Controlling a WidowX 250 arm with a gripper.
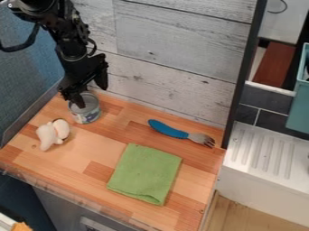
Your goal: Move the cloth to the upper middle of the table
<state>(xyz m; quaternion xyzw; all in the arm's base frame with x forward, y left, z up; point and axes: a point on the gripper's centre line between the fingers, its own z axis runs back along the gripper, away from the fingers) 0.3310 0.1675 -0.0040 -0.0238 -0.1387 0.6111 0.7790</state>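
Camera view: wood tbl (91, 140) w/ cloth (145, 173), plank wall (175, 49) behind, ribbed drainboard (264, 151) adj., end effector (92, 94) spread.

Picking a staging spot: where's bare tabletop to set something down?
Bare tabletop: between the white toy and green cloth; between the can and blue-handled fork; a narrower strip image-right of the cloth, below the fork. Crowded: upper left, pincer right at the can, toy close by.

Metal can (87, 114), small pale toy (46, 136), blue-handled fork (170, 131), white drainboard (264, 155).
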